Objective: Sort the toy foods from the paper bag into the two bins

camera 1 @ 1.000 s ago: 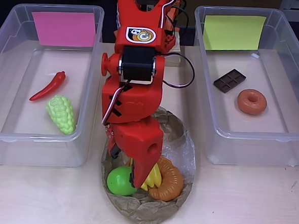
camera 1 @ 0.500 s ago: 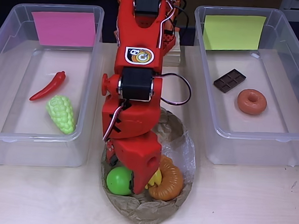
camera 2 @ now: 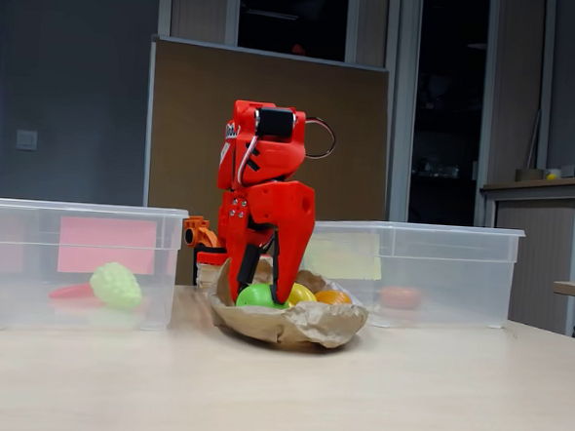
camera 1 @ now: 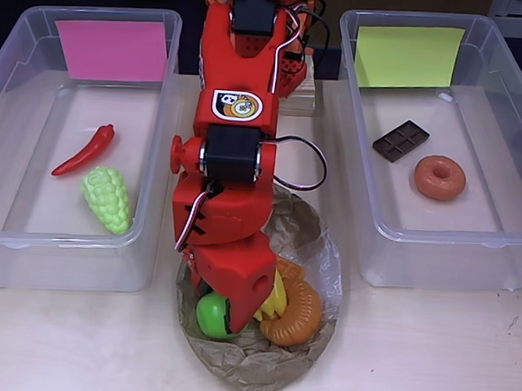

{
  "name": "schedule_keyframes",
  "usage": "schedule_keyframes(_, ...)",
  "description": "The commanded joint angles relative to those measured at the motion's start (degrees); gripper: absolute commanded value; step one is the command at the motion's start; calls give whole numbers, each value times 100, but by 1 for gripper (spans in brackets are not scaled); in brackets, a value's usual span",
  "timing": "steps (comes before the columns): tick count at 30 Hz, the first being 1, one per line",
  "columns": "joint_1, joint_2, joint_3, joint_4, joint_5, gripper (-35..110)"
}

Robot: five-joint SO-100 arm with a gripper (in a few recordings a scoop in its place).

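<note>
Green apple (camera 1: 209, 316): lying at the left of the paper bag (camera 1: 259, 373) in the overhead view, now partly covered by the red pincer (camera 1: 223, 313), whose two fingers are standing apart and straddling it, one on each side as the fixed view (camera 2: 261, 277) is showing; a second ago the apple was showing almost whole beside the fingertips, so the arm has been lowering onto it. The fingers are closing on the fruit and touching it. Judged step: descent and closing for a grasp on the apple, with lifting to follow. Yellow bananas (camera 1: 275, 301): sitting just right of the pincer in the bag, touching the orange croissant (camera 1: 296, 315), which is curling along the bag's right side; both are likely to be jostled if the fingers close wide. Paper bag: resting open on the pale worktop (camera 1: 428, 356) between the two bins, crumpled rim standing up around its contents. Bin with the pink label (camera 1: 2, 233), left in the overhead view: holding the red chili (camera 1: 85, 149) and green grapes (camera 1: 107, 199), lying close together. Bin with the yellow-green label (camera 1: 507, 237), right: holding the brown chocolate bar (camera 1: 401, 140) and brown donut (camera 1: 439, 178). Progress judged: four pieces sorted, four still in the bag; the apple looks bound for the pink-labelled bin, beside the other fruit and vegetable pieces.
</note>
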Motion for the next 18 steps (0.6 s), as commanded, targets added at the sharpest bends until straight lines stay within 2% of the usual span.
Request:
schedule_keyframes(1,-44,589,-220,387,-18,9)
schedule_keyframes(11,-308,1828,-765,1811,-18,7)
schedule_keyframes(18,-255,3313,105,2681,-9,6)
